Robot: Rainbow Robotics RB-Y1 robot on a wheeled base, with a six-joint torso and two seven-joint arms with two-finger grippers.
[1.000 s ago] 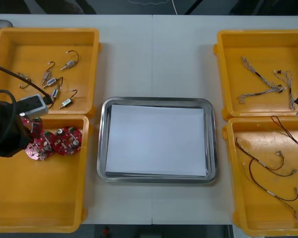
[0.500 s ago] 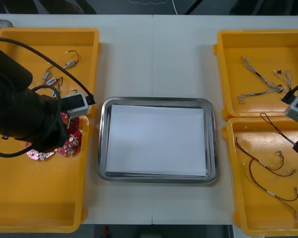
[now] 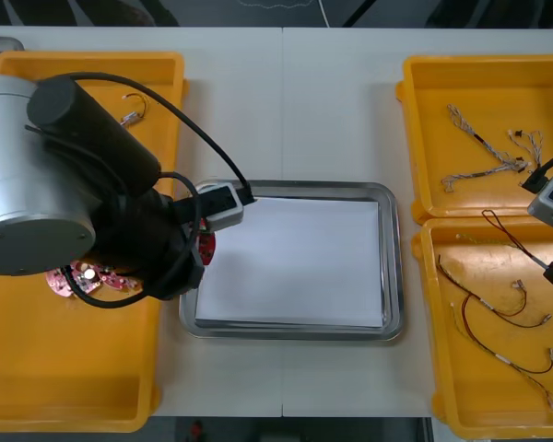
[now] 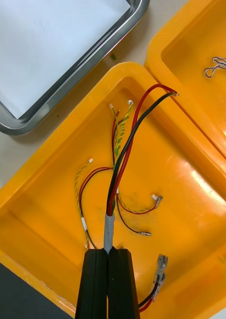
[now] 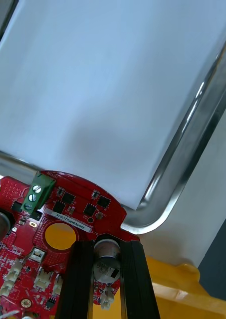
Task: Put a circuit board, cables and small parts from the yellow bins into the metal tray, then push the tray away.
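Circuit board (image 5: 68, 224), round and red, is clamped in the left pincer (image 5: 107, 246) at the left rim of the metal tray (image 5: 192, 164), whose white inside spreads just ahead of the fingers. A second ago this pincer was down among the boards in the near yellow bin (image 3: 74, 387). It has since lifted one clear and carried it over the bin's wall, leaving the other boards (image 3: 83, 276) behind it. The first item now looks ready to set down: a little farther in over the white, then a release. Across the worktop, the right pincer (image 4: 109, 254) is closed on a red and black cable (image 4: 125, 149), raised above the loose cables (image 4: 100, 174) lying beneath it. It has held that place for the last half second, seemingly awaiting its turn at the tray.
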